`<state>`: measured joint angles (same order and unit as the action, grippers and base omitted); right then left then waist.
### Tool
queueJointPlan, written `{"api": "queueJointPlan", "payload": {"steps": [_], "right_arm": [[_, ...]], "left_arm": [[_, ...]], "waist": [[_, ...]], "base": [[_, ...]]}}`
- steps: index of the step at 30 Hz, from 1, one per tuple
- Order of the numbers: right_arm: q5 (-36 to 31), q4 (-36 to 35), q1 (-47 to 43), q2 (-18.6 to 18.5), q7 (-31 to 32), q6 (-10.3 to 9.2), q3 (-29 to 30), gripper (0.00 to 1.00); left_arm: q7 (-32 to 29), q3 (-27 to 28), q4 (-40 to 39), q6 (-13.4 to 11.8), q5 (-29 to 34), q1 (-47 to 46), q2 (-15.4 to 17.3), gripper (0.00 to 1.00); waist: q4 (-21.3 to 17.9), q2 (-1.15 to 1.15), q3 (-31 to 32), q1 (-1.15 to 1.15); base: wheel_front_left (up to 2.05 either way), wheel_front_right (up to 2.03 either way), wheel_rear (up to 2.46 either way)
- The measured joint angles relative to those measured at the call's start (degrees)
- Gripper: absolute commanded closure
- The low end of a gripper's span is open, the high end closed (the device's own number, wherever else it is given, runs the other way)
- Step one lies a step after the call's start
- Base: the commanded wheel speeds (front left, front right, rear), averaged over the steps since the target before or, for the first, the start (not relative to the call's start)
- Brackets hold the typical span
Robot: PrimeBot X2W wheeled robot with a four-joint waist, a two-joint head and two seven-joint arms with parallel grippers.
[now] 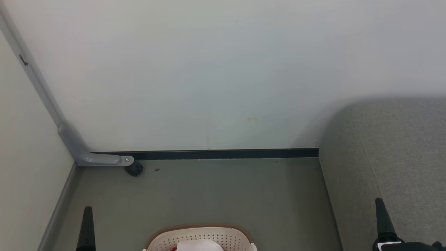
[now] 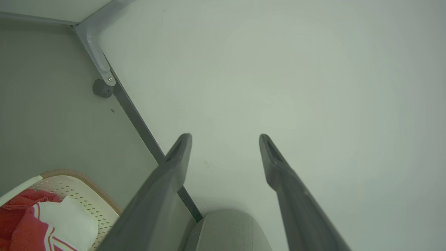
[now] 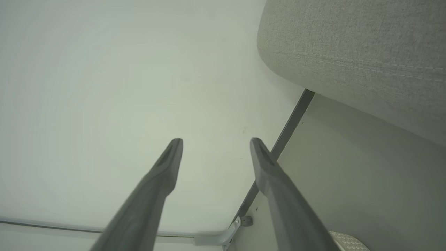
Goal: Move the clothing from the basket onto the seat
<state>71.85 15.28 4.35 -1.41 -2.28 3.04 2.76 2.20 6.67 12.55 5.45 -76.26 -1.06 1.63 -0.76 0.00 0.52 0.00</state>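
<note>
Head view shows clothing [image 1: 200,245] in the basket [image 1: 212,237], seat [image 1: 393,150] at right.

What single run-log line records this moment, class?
left gripper: open, empty | right gripper: open, empty | clothing: in laundry basket, untouched | sofa seat: right of laundry basket

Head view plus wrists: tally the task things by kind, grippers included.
basket: 1
clothing, one heap: 1 (garments in it can't be counted)
seat: 1
grippers: 2, left gripper and right gripper, both open
Total: 5
</note>
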Motion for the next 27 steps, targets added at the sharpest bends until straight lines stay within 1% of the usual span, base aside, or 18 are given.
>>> {"api": "queueJointPlan", "payload": {"steps": [4,10,14,20,24,27], "right_arm": [[-4.2,-0.9,0.1,0.0,-0.9,-0.10,-0.9,0.00],[-10.0,-2.2,0.8,-0.1,-2.1,-0.58,-2.1,0.00],[-14.5,-3.0,1.1,-0.1,-3.0,-0.59,-3.1,0.00],[-21.5,-3.8,1.3,-0.6,-4.0,-0.59,-4.9,0.00],[-26.0,-4.1,2.0,-0.9,-5.0,-0.59,-6.0,0.00],[-28.0,-4.4,2.4,-1.1,-5.4,-0.59,-6.6,0.00]], "left_arm": [[0.7,-1.5,-2.5,-1.0,5.7,0.1,0.0,0.00],[2.1,-3.1,-5.3,-3.5,12.4,0.2,0.1,0.00],[2.9,-3.9,-6.7,-4.5,17.0,0.3,0.1,0.00],[4.1,-5.2,-8.3,-5.5,24.5,0.3,0.2,0.00],[5.0,-5.8,-9.0,-6.0,30.9,0.4,0.2,0.00],[5.2,-6.4,-9.2,-6.4,33.3,0.4,0.2,0.00]], "waist": [[-0.1,0.00,0.1,0.00],[-0.2,0.00,0.1,0.00],[-0.4,0.00,-0.1,0.00],[-0.6,0.00,-0.4,0.00],[-0.8,0.00,-0.6,0.00],[-0.9,0.00,-0.8,0.00]], "base": [[0.00,0.00,0.00],[0.00,0.00,0.00],[0.00,0.00,0.00],[0.00,0.00,0.00],[0.00,0.00,0.00],[0.00,0.00,0.00]]}}
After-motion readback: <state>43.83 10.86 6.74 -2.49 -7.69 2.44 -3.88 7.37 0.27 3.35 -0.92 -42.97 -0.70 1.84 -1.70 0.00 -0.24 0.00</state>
